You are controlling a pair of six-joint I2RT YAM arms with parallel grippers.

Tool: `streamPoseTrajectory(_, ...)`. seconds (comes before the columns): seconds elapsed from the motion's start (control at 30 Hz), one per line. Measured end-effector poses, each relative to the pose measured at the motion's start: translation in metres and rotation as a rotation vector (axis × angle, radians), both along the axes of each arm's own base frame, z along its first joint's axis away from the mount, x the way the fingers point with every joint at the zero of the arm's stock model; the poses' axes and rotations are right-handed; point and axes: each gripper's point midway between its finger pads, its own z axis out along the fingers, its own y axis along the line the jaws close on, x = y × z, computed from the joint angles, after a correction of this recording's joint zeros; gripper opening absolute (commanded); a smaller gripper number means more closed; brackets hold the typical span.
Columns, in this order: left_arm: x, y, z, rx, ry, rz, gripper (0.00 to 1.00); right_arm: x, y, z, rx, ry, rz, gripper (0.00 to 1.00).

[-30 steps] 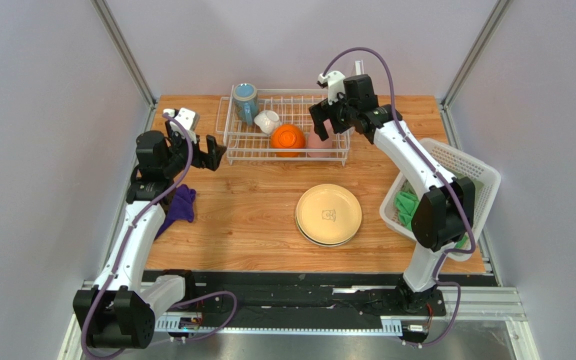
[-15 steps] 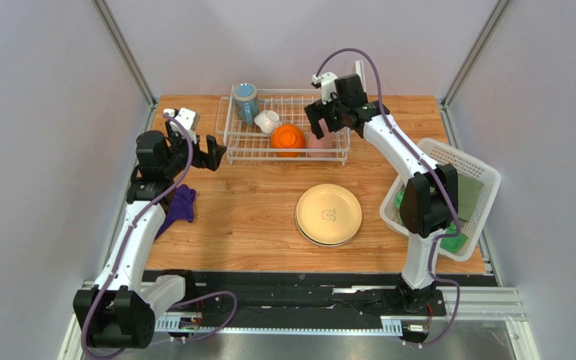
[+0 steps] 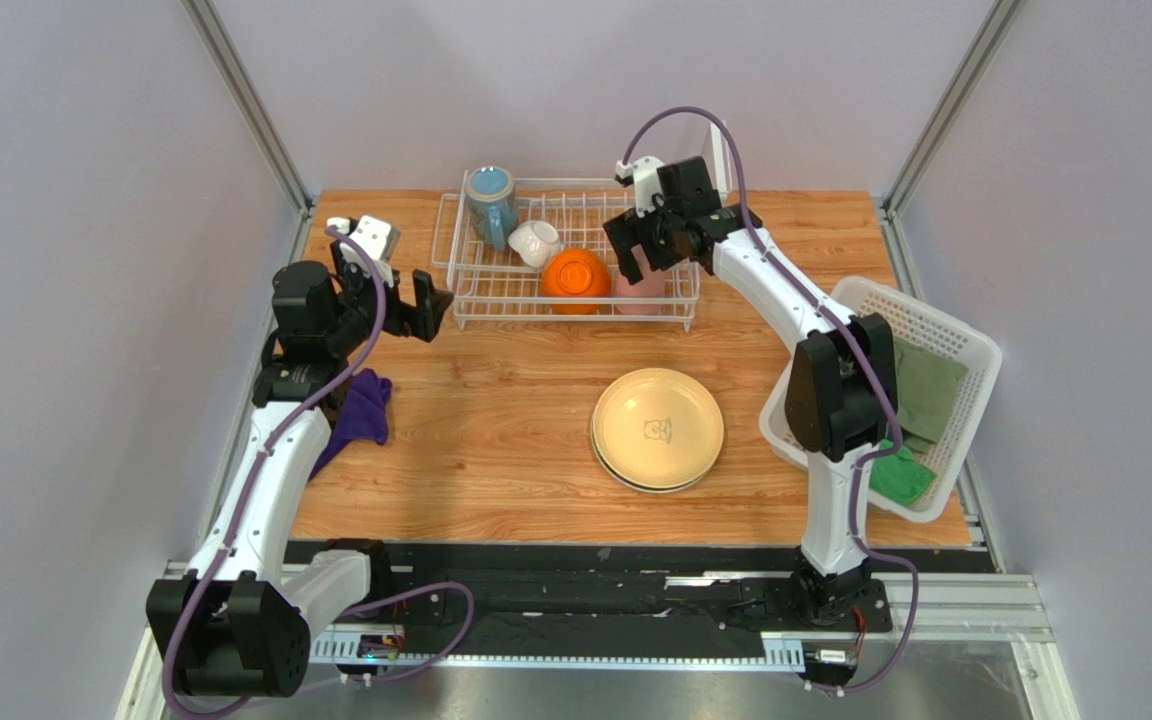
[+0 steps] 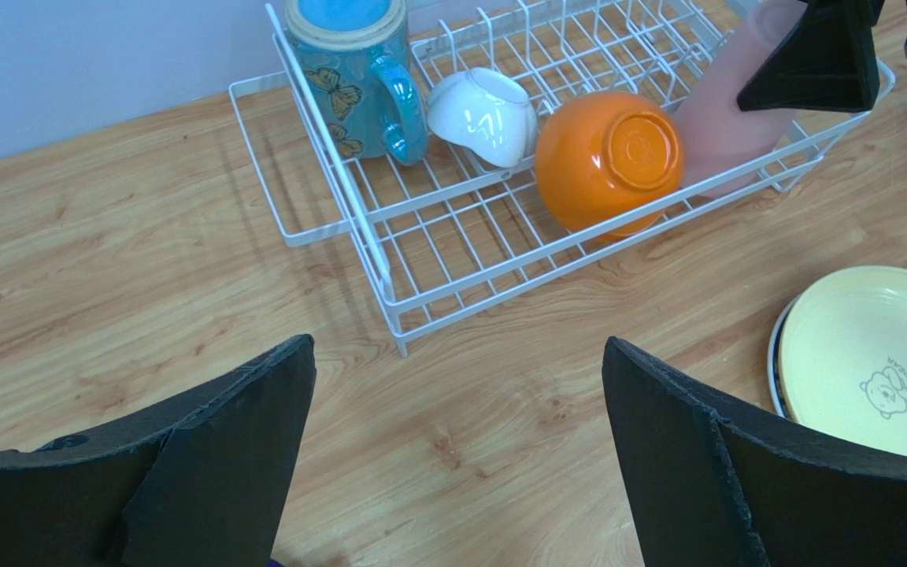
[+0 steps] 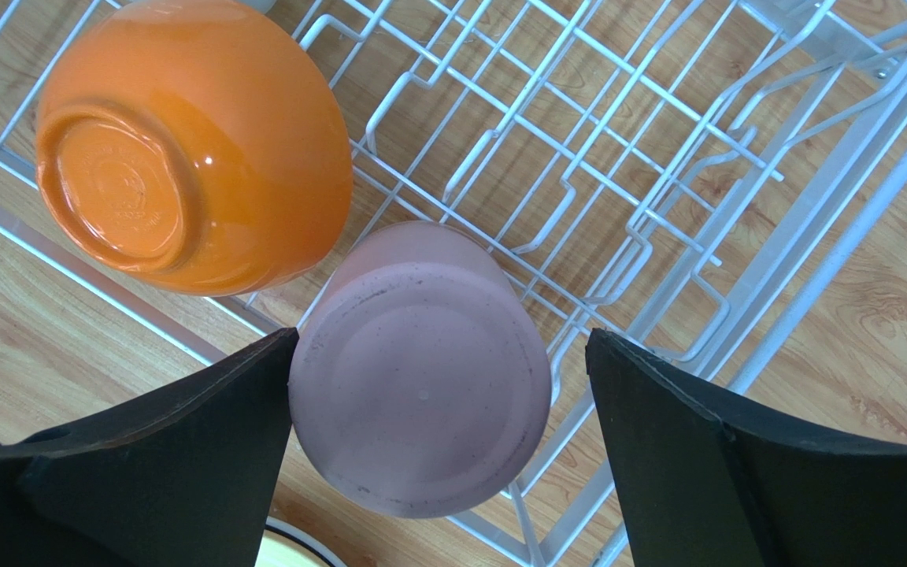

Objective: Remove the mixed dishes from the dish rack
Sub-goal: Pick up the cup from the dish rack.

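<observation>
Since a second ago, the right end effector [image 3: 639, 248] has been carried further over the dish rack [image 4: 358, 225]. Its jaws are spread, unclenched, and the pink tumbler [image 5: 420, 369], leaning base-up in the rack, is framed between them, not yet gripped. An orange bowl [image 5: 192, 154] lies just beside. This straddle is judged to prepare a grasp. The left end effector [image 4: 456, 366] is held released, short of the rack.

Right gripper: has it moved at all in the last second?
Yes. The right gripper has slid left along the dish rack, toward the orange bowl, and now hangs open-jawed over the pink tumbler.
</observation>
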Motion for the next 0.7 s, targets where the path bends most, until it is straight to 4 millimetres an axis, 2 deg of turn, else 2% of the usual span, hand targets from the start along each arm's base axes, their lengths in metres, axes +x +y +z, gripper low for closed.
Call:
streamPoseTrajectory(0.17, 0.0, 0.0, 0.0, 0.0, 0.0, 0.0, 0.99, -0.0001, 0.0013, -0.0031, 0.0, 0.006, 0.001, 0.8)
streamPoseTrajectory(0.37, 0.0, 0.0, 0.0, 0.0, 0.0, 0.0, 0.99, -0.0005, 0.0018, -0.0031, 0.004, 0.009, -0.001, 0.57)
streamPoseTrajectory(0.57, 0.0, 0.0, 0.0, 0.0, 0.0, 0.0, 0.99, -0.0016, 0.0014, -0.0023, 0.002, 0.015, -0.001, 0.29)
streamPoseTrajectory(0.7, 0.0, 0.0, 0.0, 0.0, 0.0, 0.0, 0.99, -0.0031, 0.0006, 0.0034, -0.001, 0.02, -0.002, 0.15)
